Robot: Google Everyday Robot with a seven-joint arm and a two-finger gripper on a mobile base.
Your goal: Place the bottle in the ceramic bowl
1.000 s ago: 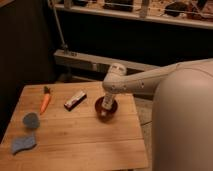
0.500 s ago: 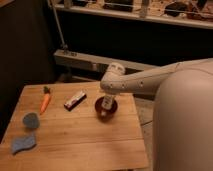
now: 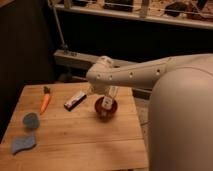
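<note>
The small reddish-orange ceramic bowl (image 3: 106,109) sits on the wooden table (image 3: 75,140), right of centre. My gripper (image 3: 107,96) hangs from the white arm directly over the bowl. The whitish bottle (image 3: 112,93) stands tilted at the gripper, its lower end reaching down into the bowl. The gripper hides part of the bottle, but it is open and does not grip it.
A dark-and-white packet (image 3: 75,100) lies left of the bowl. A carrot (image 3: 45,101) lies at the table's far left. A round blue-grey pad (image 3: 31,120) and a blue sponge (image 3: 23,143) sit near the left front. The table's right edge is close to the bowl.
The arm and gripper stay over the bowl but have moved sideways and slightly up, and the gripper has opened a little wider. The other objects have not moved.
</note>
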